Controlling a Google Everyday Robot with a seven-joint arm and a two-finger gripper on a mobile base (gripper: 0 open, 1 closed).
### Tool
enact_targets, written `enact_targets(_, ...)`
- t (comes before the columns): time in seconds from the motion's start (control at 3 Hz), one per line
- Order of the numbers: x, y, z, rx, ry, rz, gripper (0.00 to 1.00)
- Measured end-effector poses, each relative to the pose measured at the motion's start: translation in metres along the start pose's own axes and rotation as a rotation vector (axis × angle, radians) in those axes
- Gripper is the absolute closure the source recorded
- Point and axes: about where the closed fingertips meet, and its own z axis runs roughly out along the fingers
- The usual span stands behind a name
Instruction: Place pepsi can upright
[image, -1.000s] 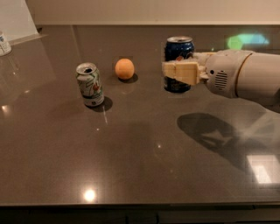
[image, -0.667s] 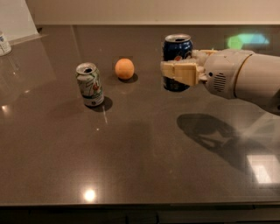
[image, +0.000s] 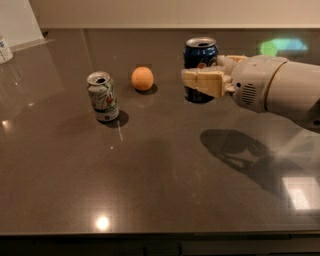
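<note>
The pepsi can (image: 200, 55) is dark blue with a silver top and is held upright in the air above the dark table (image: 160, 185). Its base is well above the surface. My gripper (image: 212, 75) reaches in from the right, with one pale finger (image: 202, 82) across the front of the can and the other behind it. The jaws are shut on the can's lower body. The white arm (image: 275, 90) extends to the right edge.
A pale green-and-white can (image: 103, 96) stands upright at the left. An orange ball (image: 142, 78) lies between the two cans. A white object (image: 4, 49) sits at the far left edge. The arm's shadow (image: 240, 152) falls on the table.
The gripper and the pepsi can have shifted slightly left together. The other can and the ball have not moved.
</note>
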Motion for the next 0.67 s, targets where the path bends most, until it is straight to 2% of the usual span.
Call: enact_targets(0.67,-0.0094,0.0167,0.0005,0.006,0.094,0.048,1.0)
